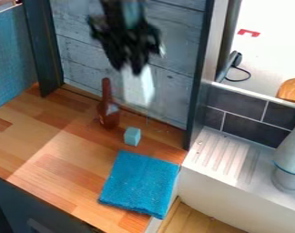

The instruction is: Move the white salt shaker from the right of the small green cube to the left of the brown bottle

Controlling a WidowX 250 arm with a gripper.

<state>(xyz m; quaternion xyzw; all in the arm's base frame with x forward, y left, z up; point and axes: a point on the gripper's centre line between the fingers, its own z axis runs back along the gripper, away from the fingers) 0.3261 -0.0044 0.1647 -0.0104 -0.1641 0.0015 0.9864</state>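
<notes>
The black gripper hangs at the upper middle, in front of the grey plank wall, shut on a blurred whitish object that points downward. Below and to the left, a brown bottle stands upright on the wooden counter. A small light-blue cube rests just right of the bottle and under the held object, apart from both. Nearer the front lies a flat blue cloth.
The plank wall closes the counter's back, with dark posts at both sides. On the right are a ridged metal drainboard, dark tiles and a pale grey upright object. Behind the tiles sits a bread-like item.
</notes>
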